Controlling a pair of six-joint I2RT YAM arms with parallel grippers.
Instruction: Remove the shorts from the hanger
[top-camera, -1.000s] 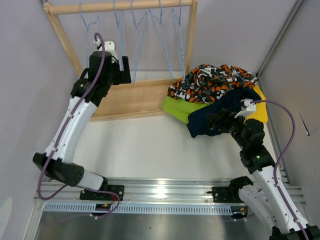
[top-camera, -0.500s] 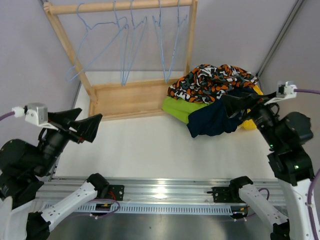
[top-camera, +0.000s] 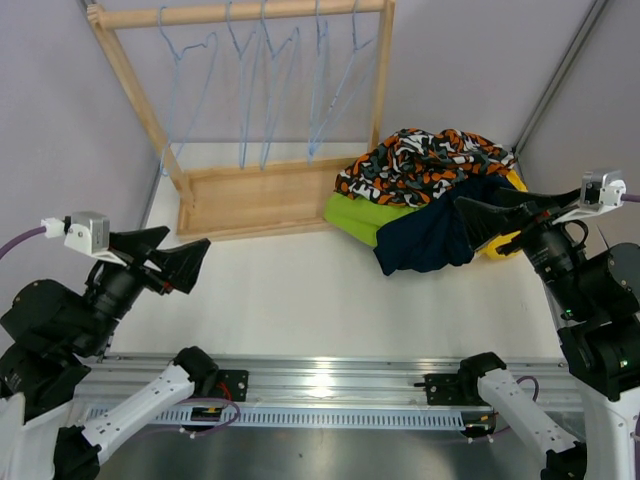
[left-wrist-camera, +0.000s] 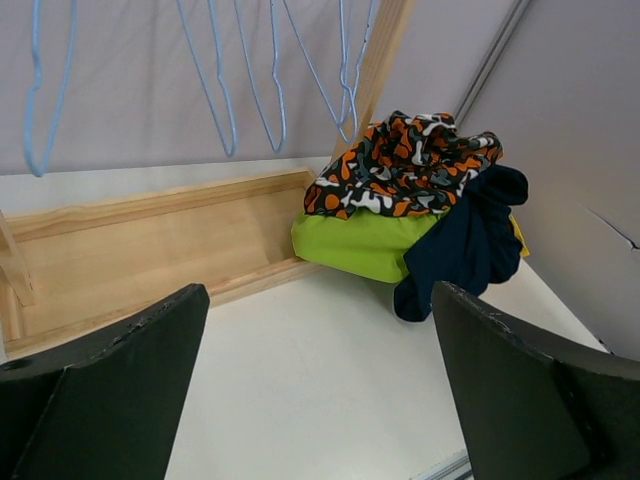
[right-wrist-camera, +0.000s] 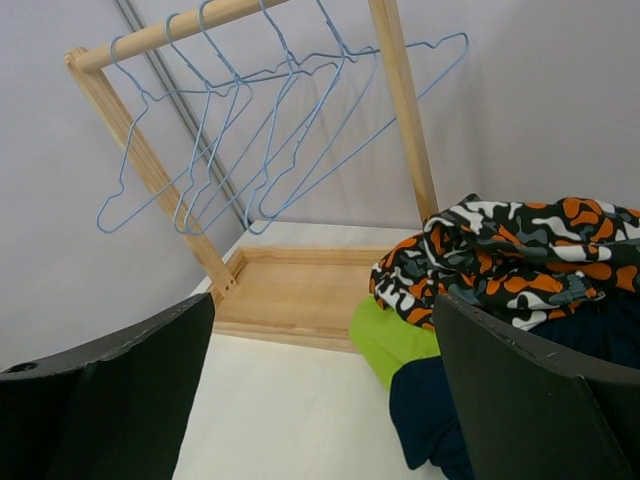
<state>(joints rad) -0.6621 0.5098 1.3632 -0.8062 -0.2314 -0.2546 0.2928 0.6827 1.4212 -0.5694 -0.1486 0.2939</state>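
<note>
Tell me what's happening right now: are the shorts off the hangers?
Left gripper open, empty. Right gripper open, empty. Shorts heaped on the table beside the rack, hangers bare. Nothing in the way.

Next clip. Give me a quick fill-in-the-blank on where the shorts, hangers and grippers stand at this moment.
1. The blue wire hangers on the wooden rack carry ____ shorts.
2. The orange-black-white patterned pair lies on ____ of the lime green pair.
3. The left gripper and the right gripper are both ____, holding nothing.
Missing words: no; top; open.
</note>
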